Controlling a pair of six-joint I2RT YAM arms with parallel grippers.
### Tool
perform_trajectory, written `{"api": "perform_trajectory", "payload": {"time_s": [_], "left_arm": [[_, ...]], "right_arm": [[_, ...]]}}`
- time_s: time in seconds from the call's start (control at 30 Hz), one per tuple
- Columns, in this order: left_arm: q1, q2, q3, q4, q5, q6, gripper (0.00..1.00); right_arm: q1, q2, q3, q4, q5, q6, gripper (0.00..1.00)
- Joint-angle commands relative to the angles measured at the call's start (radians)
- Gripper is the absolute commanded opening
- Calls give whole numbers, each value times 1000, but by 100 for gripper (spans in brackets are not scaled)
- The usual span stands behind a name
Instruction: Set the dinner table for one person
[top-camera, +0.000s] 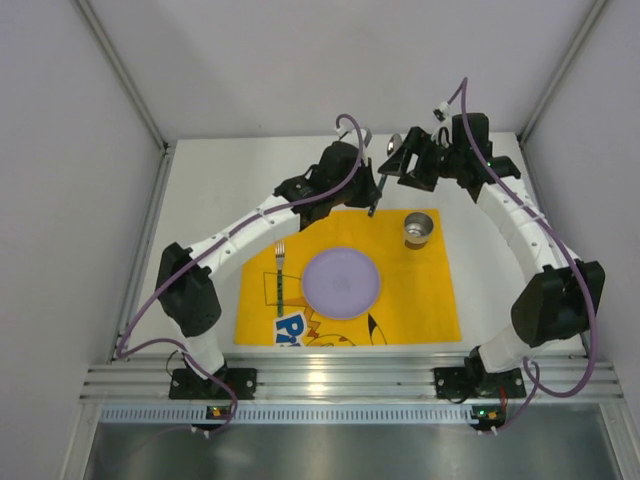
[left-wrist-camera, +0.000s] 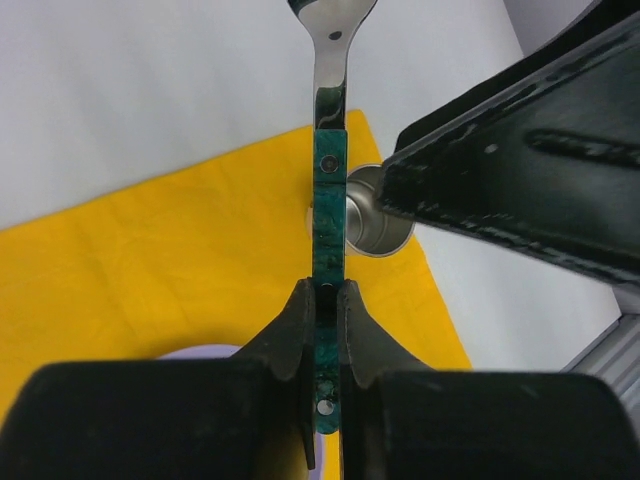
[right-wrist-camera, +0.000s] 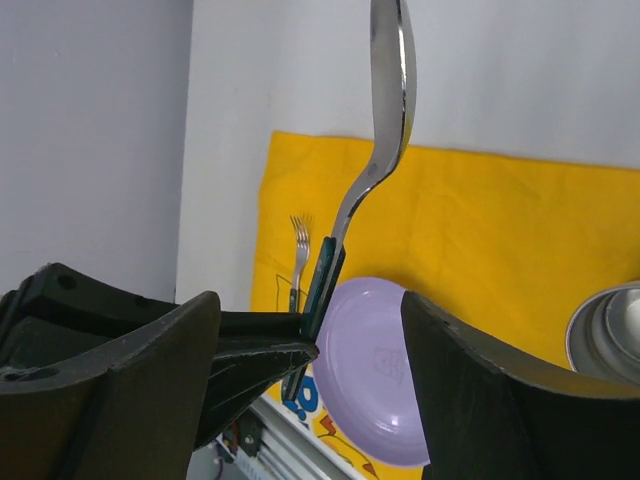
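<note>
**Top external.** Dinner table (top-camera: 210, 185): white, matte, silver rails (top-camera: 350, 378) along the near edge, pale walls on three sides. A yellow printed mat (top-camera: 425, 300) lies at centre and carries a lavender plate (top-camera: 342, 282). The left gripper (top-camera: 378, 185) hangs over the mat's far edge. The right gripper (top-camera: 408, 160) is just beside it, on the far right side.

**Left wrist.** The left fingers are pressed together on the lower end of a spoon (left-wrist-camera: 330, 170) with a green handle. Its long axis runs straight away from the gripper, bowl outermost, clear of the table. A steel cup (left-wrist-camera: 372, 228) stands on the mat's corner beyond it. One black finger of the right gripper crosses close on the right.

**Right wrist.** The right fingers are spread wide and hold nothing. The spoon rises between them, handle low, bowl high, touching neither finger. A fork (right-wrist-camera: 299, 250) lies on the mat just left of the plate, parallel to the mat's edge.

**Judgement.** The bare mat right of the plate, the likely spoon place, lies nearer the right arm. The next move looks like a handover, which depends on the right fingers meeting the handle square
</note>
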Motion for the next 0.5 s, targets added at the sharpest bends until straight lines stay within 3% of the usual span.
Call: {"api": "perform_trajectory", "payload": {"time_s": [0.0,0.13,0.2,0.27,0.37,0.43,0.47], "left_arm": [[-27,-4,82,62,-9,-36,0],[-51,13,123,63,-1,-66,0],[-62,15,128,65,0,-85,0],[-85,16,129,60,-12,-98,0],[-113,18,128,31,-73,-112,0],[-120,24,128,10,-86,-138,0],[-121,27,129,5,-84,-144,0]], "right_arm": [[16,-67,-55,54,-19,25,73],[21,-89,-96,63,-5,29,69],[21,-92,-103,65,-6,31,62],[21,-101,-104,63,-8,32,52],[21,-126,-112,62,6,37,24],[21,-147,-113,55,20,38,15],[21,-153,-113,52,23,37,6]]}}
